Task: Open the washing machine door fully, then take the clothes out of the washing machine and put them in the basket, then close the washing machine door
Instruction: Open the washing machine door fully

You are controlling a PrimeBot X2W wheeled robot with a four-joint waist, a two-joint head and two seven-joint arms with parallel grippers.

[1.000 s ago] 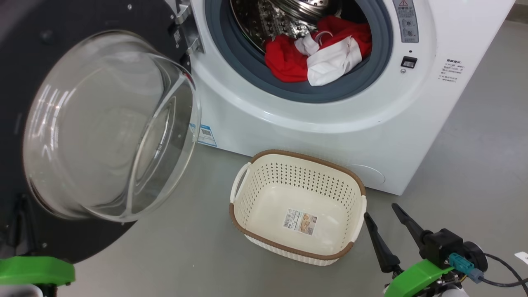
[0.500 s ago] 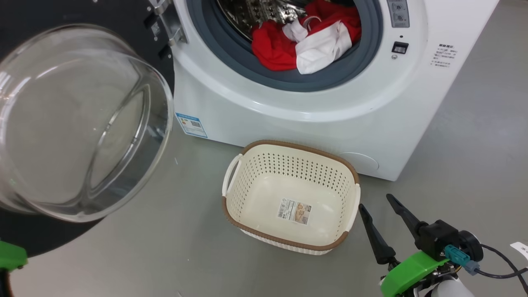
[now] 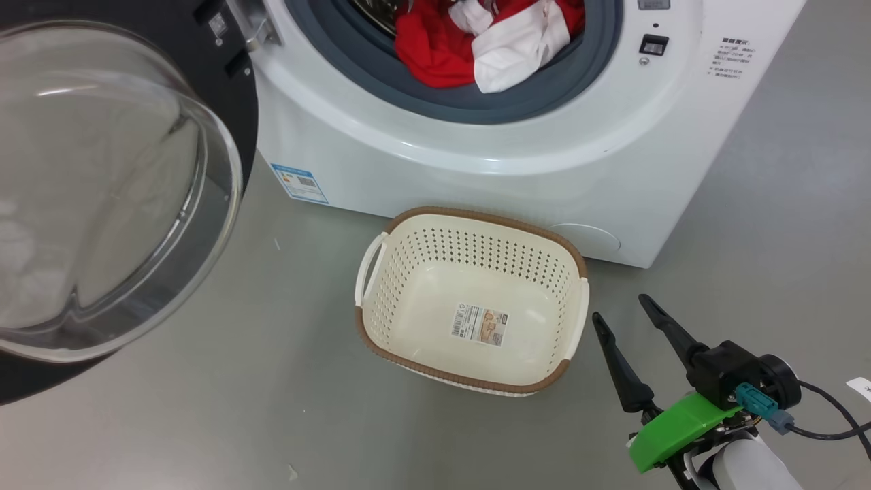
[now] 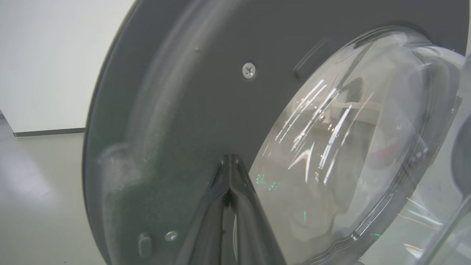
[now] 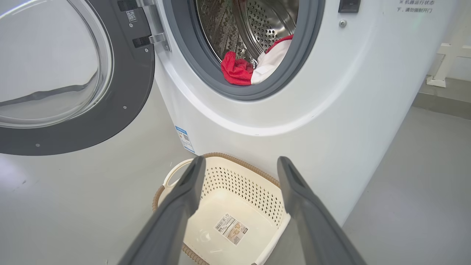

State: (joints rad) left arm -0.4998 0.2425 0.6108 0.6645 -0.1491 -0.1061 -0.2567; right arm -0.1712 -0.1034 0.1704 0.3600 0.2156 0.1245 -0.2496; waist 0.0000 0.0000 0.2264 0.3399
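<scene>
Washing machine (image 3: pixel 517 177): white front-loader, stands on floor, opening uncovered. Washing machine door (image 5: pixel 127 99): hinged at machine's left edge in head view, swung wide off the opening; broad dark rim w/ clear glass bowl bulging from its centre. Clothes (image 3: pixel 435 47): red fabric w/ white parts, bunched in one heap inside machine's steel drum (image 5: pixel 265 18), low at the front, lying against grey gasket (image 3: pixel 476 109). Basket (image 3: pixel 476 248): cream plastic, perforated sides, brown rim, white side handles; upright on floor just in front of machine's base, below the opening; empty, paper label (image 3: pixel 480 324) on bottom.
</scene>
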